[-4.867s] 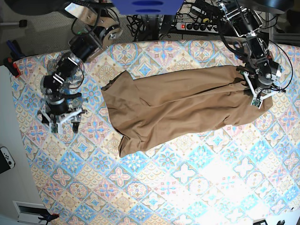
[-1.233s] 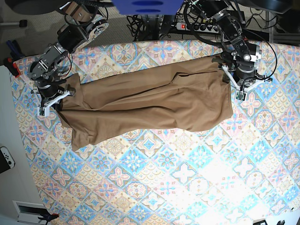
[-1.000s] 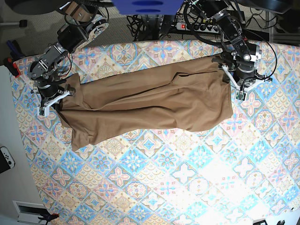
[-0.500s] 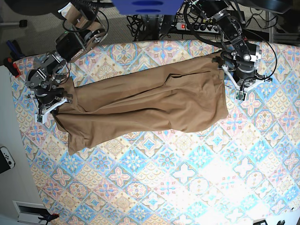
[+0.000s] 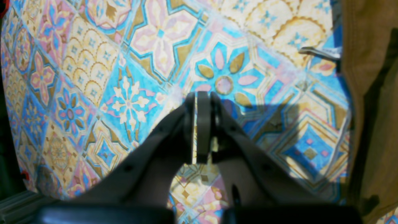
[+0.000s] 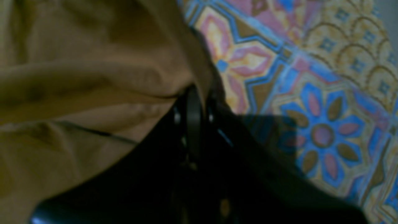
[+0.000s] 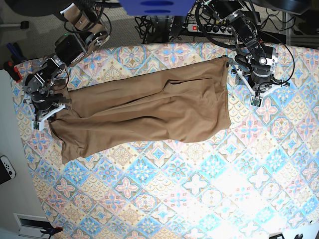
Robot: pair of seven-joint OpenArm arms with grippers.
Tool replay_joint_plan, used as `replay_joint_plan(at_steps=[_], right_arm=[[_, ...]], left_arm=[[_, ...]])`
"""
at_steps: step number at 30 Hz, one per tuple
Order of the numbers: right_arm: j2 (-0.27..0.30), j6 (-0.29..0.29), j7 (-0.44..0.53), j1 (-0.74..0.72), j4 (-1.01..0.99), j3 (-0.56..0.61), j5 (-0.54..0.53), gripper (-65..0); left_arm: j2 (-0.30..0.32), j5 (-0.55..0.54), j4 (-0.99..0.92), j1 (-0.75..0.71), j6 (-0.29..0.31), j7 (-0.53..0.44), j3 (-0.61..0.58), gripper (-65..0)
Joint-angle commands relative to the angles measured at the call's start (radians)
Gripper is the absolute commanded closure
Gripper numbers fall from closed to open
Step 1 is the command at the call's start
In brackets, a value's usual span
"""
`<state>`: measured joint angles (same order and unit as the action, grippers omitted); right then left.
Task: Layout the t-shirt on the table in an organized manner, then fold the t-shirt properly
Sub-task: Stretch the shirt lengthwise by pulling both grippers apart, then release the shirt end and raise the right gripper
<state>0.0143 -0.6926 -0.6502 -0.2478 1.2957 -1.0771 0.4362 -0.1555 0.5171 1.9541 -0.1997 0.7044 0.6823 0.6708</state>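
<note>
Compared with half a second ago, the t-shirt (image 7: 144,112) has slid toward the right arm's side of the bench (image 7: 199,199): its far edge, which lay against the left tool (image 7: 256,92), now sits clearly apart from it. In the left wrist view the left tool (image 5: 199,102) has its jaws pressed together over bare patterned cloth, holding nothing; the tan hem (image 5: 370,93) lies off to one side, untouched.

The right tool (image 7: 47,113) is at the opposite end of the garment. In the right wrist view, the right tool (image 6: 194,102) has fabric bunched at its tips and the jaws look nearly together, but the view is dark and blurred; I cannot tell whether the grip is holding or letting go.

Garment position: stretched as a long, wrinkled band across the upper half of the bench, one corner trailing toward the near-left edge in the base view.

Judgement: the left end is free and the shirt has been dragged sideways, so layout is under way but not finished. Creases run lengthwise, sleeves are not distinguishable, and no fold has been started.
</note>
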Motion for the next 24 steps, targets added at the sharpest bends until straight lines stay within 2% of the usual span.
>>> replay_joint_plan(at_steps=[1,5,8,17,24], right_arm=[[0.017,-0.006,0.02,-0.017,0.023,0.004,-0.012,-11.0],[0.017,-0.006,0.022,-0.017,0.028,0.004,-0.014,-24.1],[0.017,-0.006,0.022,-0.017,0.069,0.004,-0.017,-29.1],[0.017,-0.006,0.022,-0.017,0.193,0.004,-0.017,-29.0],[0.008,-0.006,0.014,0.026,0.414,-0.001,-0.018,-28.9]], left_arm=[[-0.002,-0.001,0.015,0.007,-0.006,-0.011,0.0,0.0],[-0.002,-0.001,0.015,0.007,-0.006,-0.011,0.0,0.0],[-0.002,-0.001,0.015,0.006,-0.006,-0.011,0.0,0.0],[-0.002,-0.005,0.015,0.006,-0.006,-0.011,0.0,0.0],[-0.002,-0.007,0.0,0.006,-0.006,-0.013,0.0,0.0]])
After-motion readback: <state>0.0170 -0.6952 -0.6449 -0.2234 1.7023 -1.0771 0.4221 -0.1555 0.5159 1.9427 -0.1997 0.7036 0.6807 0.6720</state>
